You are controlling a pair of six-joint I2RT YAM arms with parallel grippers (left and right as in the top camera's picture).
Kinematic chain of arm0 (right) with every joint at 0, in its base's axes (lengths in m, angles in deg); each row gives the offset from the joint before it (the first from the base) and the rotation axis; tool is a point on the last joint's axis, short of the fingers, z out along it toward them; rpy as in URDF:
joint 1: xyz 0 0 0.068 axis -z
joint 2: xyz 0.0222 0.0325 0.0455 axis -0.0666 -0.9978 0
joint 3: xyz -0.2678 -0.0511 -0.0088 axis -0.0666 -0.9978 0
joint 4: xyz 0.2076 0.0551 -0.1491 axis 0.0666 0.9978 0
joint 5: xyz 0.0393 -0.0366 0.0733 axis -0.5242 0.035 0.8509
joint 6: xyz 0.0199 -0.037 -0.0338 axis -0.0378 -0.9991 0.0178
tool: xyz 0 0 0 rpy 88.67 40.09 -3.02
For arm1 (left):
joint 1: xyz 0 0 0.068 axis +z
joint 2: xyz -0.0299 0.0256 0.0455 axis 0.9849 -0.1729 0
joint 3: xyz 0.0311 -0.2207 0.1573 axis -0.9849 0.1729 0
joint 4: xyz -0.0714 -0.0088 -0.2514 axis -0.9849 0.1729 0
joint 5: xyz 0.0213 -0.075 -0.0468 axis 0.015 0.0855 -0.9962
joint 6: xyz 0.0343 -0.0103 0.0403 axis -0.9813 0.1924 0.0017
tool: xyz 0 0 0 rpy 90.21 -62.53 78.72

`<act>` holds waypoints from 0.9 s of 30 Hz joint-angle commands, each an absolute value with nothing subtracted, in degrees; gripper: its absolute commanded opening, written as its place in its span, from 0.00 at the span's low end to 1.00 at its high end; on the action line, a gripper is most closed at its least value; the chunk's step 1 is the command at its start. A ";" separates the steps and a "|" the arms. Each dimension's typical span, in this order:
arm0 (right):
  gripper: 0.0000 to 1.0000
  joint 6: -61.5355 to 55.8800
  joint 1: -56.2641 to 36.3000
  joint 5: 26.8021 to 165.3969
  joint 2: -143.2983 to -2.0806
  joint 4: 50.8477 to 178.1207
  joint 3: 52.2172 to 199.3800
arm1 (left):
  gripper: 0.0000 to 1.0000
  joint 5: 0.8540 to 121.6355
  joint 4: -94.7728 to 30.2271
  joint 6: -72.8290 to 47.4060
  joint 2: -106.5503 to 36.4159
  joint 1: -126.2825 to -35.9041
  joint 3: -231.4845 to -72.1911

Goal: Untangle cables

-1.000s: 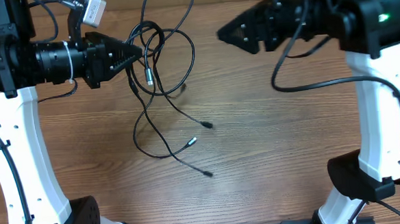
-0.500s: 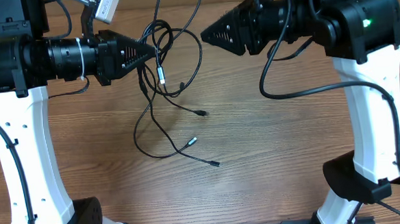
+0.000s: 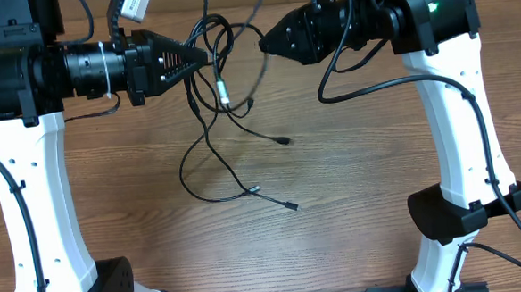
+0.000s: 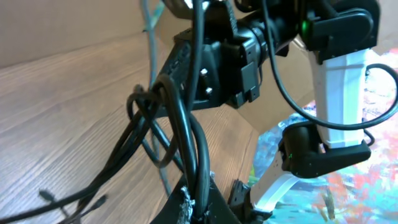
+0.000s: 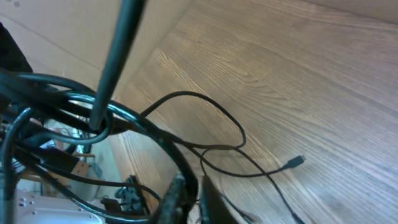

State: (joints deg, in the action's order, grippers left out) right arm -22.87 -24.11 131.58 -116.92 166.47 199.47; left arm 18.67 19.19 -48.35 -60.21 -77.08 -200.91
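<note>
The cables [image 3: 224, 76] are thin black wires knotted into loops and lifted between my two grippers. Loose strands hang above the wooden table [image 3: 360, 176] and end in small plugs [image 3: 284, 141]. My left gripper [image 3: 204, 55] is shut on two strands of the bundle. In the left wrist view those strands [image 4: 186, 130] rise from between its jaws [image 4: 198, 185]. My right gripper [image 3: 262, 46] points left at the knot and is shut on one strand. In the right wrist view that strand [image 5: 152, 130] runs into the closed jaws [image 5: 191, 179], and a plug [image 5: 297, 161] hangs above the wood beyond.
White arm columns stand at the left [image 3: 31, 203] and right [image 3: 460, 126] of the table, with black bases [image 3: 443, 215] near the front edge. A cardboard wall [image 5: 74, 37] lines the back. A colourful mat [image 4: 354, 180] shows past the table edge.
My right gripper moved left to the knot and shut on a strand. The left gripper shifted right with the bundle, and the trailing plugs swung to the right above the table.
</note>
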 commanded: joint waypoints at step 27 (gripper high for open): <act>0.53 -27.79 -25.31 146.88 -117.22 165.53 199.25 | 0.04 20.44 14.07 -39.41 -56.19 -75.64 -201.45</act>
